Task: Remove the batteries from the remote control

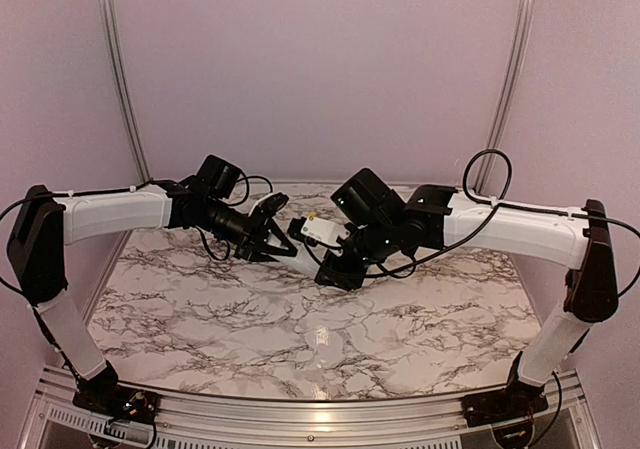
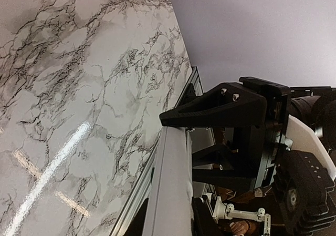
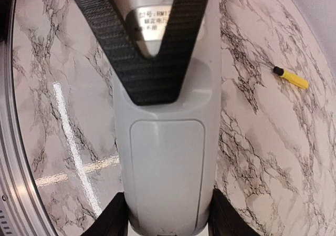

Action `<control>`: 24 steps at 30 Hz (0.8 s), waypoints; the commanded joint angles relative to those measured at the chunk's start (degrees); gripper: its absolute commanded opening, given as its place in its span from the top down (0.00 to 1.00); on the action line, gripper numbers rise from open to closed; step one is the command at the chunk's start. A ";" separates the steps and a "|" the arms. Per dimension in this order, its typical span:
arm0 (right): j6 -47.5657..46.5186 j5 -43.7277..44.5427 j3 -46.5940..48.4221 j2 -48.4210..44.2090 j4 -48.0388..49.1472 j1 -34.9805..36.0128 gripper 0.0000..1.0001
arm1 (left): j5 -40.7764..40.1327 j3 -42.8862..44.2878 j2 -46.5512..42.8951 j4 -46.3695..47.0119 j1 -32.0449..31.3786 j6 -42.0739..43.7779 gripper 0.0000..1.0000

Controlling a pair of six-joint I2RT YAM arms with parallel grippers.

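The remote control is a slim white bar held in the air above the marble table, between the two arms. My right gripper is shut on its sides, a black finger on each edge. The remote's back face points at the right wrist camera, and its rectangular cover panel is in place. The batteries are hidden. My left gripper meets the remote's far end. One of its fingers lies flat on the back face, and in the left wrist view the remote's edge runs between its fingers.
A yellow-handled screwdriver lies on the marble table, off to one side of the remote. A metal rail runs along the table's near edge, and purple walls close in the back and sides.
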 commanded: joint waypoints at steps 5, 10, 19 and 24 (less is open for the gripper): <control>3.06 1.25 3.20 1.15 1.35 0.47 0.64 | -2.59 -0.37 -0.28 -3.04 -0.24 1.05 1.00; 5.03 2.23 1.16 -0.25 3.53 0.47 0.31 | -6.07 -1.81 -2.03 -2.88 -0.24 1.33 1.00; 7.39 6.54 0.51 -1.00 4.77 0.18 0.18 | -9.23 -4.94 -6.52 0.86 0.05 1.07 1.00; 9.23 7.67 0.23 -2.39 6.09 -0.69 0.17 | -14.27 -6.85 -9.21 2.03 0.51 1.34 1.00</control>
